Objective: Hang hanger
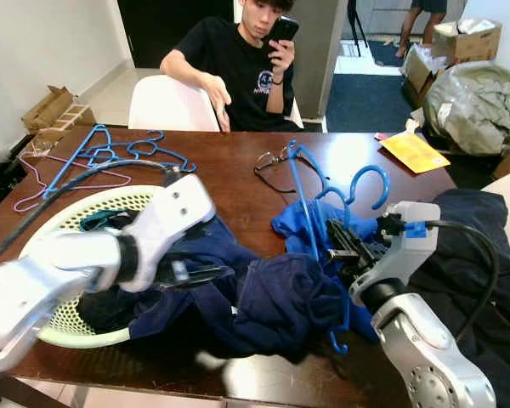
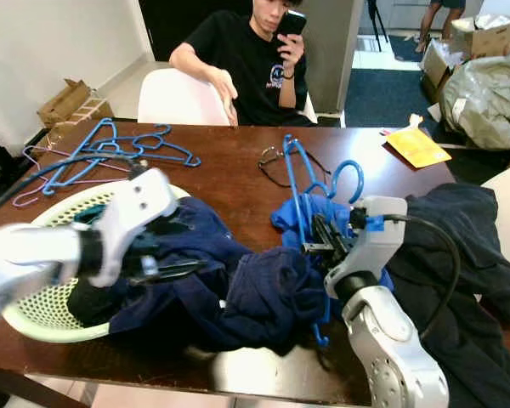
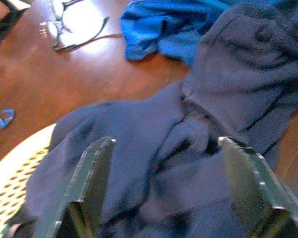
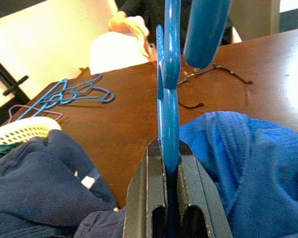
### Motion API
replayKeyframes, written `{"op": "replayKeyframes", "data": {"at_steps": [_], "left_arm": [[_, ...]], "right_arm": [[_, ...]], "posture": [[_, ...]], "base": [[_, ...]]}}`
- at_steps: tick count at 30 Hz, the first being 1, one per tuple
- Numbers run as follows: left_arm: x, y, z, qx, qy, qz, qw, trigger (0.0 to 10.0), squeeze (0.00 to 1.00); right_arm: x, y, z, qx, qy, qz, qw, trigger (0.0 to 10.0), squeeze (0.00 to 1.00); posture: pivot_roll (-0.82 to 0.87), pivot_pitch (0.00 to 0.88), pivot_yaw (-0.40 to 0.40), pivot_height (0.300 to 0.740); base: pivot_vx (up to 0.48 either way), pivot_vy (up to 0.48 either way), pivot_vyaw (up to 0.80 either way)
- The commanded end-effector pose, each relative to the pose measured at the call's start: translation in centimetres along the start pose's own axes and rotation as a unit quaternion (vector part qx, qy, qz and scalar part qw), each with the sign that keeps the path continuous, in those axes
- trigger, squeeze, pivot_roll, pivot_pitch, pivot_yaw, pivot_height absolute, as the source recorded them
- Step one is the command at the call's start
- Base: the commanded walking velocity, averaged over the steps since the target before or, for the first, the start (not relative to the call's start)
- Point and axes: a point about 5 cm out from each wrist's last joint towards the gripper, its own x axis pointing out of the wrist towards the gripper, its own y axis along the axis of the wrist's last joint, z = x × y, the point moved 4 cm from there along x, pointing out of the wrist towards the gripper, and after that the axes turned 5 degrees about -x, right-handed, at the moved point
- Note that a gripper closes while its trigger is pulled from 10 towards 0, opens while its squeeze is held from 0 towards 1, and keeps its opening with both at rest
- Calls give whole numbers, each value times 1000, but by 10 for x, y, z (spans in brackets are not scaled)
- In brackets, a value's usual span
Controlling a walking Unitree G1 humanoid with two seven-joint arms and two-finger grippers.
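At the table's near edge, the right gripper (image 4: 165, 198) has its fingers clamped on a blue plastic hanger (image 1: 308, 200), held upright w/ its hook toward the far side, just above a bright blue garment (image 1: 302, 223) near the table's centre. Beside it, toward the near-left corner, the left gripper (image 3: 171, 193) hovers w/ fingers spread wide over a crumpled navy garment (image 1: 263, 297) that spills from a pale green laundry basket (image 1: 64, 327) onto the wood. A dark jacket (image 1: 480, 255) drapes over the table's right edge. Farther in, mid-table, lies a pair of eyeglasses (image 1: 272, 161); at the far-left corner sits a tangle of spare blue hangers (image 1: 110, 153) w/ a pink wire hanger (image 1: 34, 183), and near the far-right corner a yellow packet (image 1: 412, 151). Beyond the far edge a person (image 1: 238, 64) sits on a white chair (image 1: 170, 106), phone (image 1: 282, 30) raised. Progress, judged from this: hanger is picked up and secured, but no garment looks threaded on it yet and no rail or hook to hang it from is in sight, so dressing and hanging appear left to do — early stage.
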Motion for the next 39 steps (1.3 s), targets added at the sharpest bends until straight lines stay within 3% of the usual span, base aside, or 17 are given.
{"op": "replayKeyframes", "data": {"at_steps": [1,5,6,7,8,10,12,18,25,31,32,39], "left_arm": [[-6,-4,-3,15,-1,-18,1000,10000,1000],[-10,-5,-4,23,-3,-26,999,10000,1000],[-9,-7,-3,29,-8,-23,999,10000,925],[-9,-7,-3,29,-8,-23,999,10000,925],[-2,-6,2,39,-21,-1,999,10000,0],[0,-5,4,43,-26,6,999,10000,0],[8,6,9,45,-41,45,997,10000,0],[17,9,16,58,-76,56,994,10000,0],[20,-14,21,106,-136,-11,985,10000,0],[21,-29,12,153,-135,-59,977,10000,0],[24,-32,9,179,-131,-69,973,10000,0],[33,-32,1,241,-119,-77,960,10000,0]], "right_arm": [[0,-4,-2,8,6,-9,1000,10000,0],[0,-4,-2,8,7,-10,1000,10000,0],[0,-4,-2,8,7,-10,1000,10000,0],[0,-4,-2,8,7,-10,1000,10000,0],[0,-3,-2,8,8,-10,1000,10000,0],[0,-3,-2,7,8,-11,1000,10000,0],[0,-3,-2,7,7,-11,1000,10000,0],[1,-3,-2,7,8,-12,1000,10000,0],[1,-3,-2,8,8,-12,1000,10000,0],[1,-3,-2,9,7,-11,1000,10000,0],[1,-3,-2,9,7,-12,1000,10000,0],[1,-3,-2,10,7,-12,1000,10000,0]], "posture": [[36,54,2,740],[37,57,0,740],[37,57,0,740],[37,57,0,740],[34,58,-2,740],[34,58,-2,740],[35,59,-7,740],[36,56,-9,740],[39,59,-8,740],[40,59,-9,740],[42,59,-12,740],[44,59,-14,740]], "base": [[0,0,0],[0,0,0],[0,0,0],[0,0,0],[0,0,0],[0,0,0],[0,0,0],[0,0,0],[0,0,0],[0,0,0],[0,0,0],[0,0,0]]}}
